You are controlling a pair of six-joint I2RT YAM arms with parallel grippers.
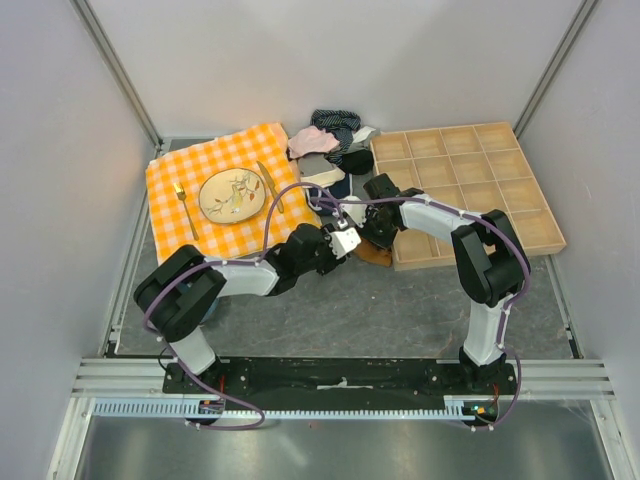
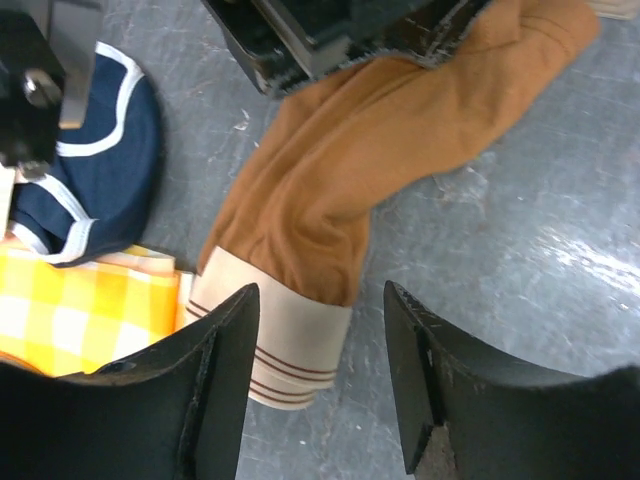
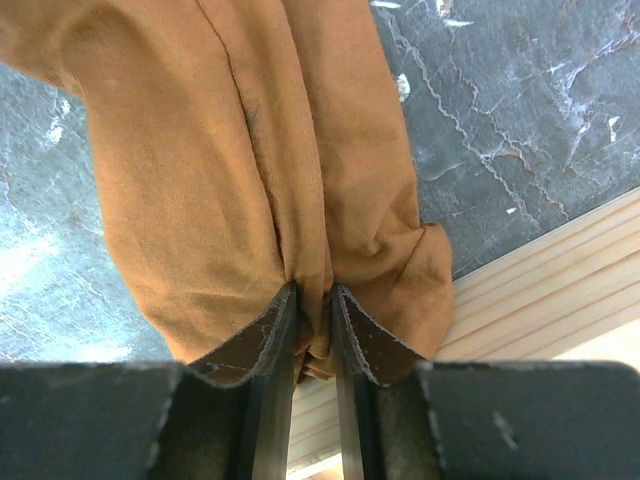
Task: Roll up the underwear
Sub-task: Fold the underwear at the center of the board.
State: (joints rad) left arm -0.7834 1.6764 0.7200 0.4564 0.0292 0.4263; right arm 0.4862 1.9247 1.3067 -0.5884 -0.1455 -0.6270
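- Tightly closed, the right gripper (image 3: 313,295) pinches a bunched fold of the rust-brown underwear (image 3: 250,150).
- Left gripper (image 2: 320,300) stands open, its fingers (image 2: 225,380) on either side of the cream waistband (image 2: 290,350).
- The underwear lies on the grey table (image 3: 520,100), beside the wooden compartment tray (image 3: 560,290), at its near left corner.
- A navy-and-white garment (image 2: 100,170) and a yellow checked cloth (image 2: 70,310) lie to its left.

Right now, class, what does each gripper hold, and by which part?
Right gripper pinches the rust-brown underwear by a bunched fold, away from its cream waistband. Left gripper, open, holds nothing.
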